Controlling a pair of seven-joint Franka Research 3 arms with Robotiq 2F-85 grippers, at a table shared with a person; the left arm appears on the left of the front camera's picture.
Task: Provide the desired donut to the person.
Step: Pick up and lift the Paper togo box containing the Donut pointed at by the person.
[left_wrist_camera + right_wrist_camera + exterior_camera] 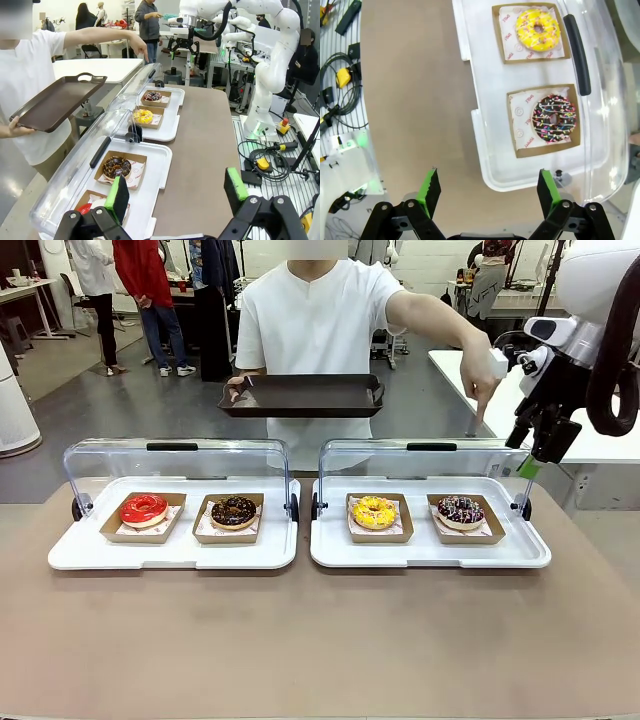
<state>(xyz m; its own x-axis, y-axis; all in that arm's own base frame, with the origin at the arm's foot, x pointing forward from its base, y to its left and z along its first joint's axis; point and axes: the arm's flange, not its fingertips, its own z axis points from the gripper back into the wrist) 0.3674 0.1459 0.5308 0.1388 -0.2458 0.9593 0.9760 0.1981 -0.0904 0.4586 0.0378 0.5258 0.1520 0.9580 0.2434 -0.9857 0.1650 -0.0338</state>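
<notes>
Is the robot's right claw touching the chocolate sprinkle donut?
Apart. In the right wrist view the open right gripper looks down on the sprinkled chocolate donut, with bare white tray between them.

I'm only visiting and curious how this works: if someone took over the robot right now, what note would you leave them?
Left gripper: open, empty.
Right gripper: open, empty, above the table beside the right-hand case.
The person holds the brown tray; their other hand seems to point at the sprinkled chocolate donut, far right.
The red donut, plain chocolate donut and yellow donut sit boxed, clear lids raised.
Done: nothing picked.
Left: grasp the chosen donut, deliver it to the tray.
</notes>
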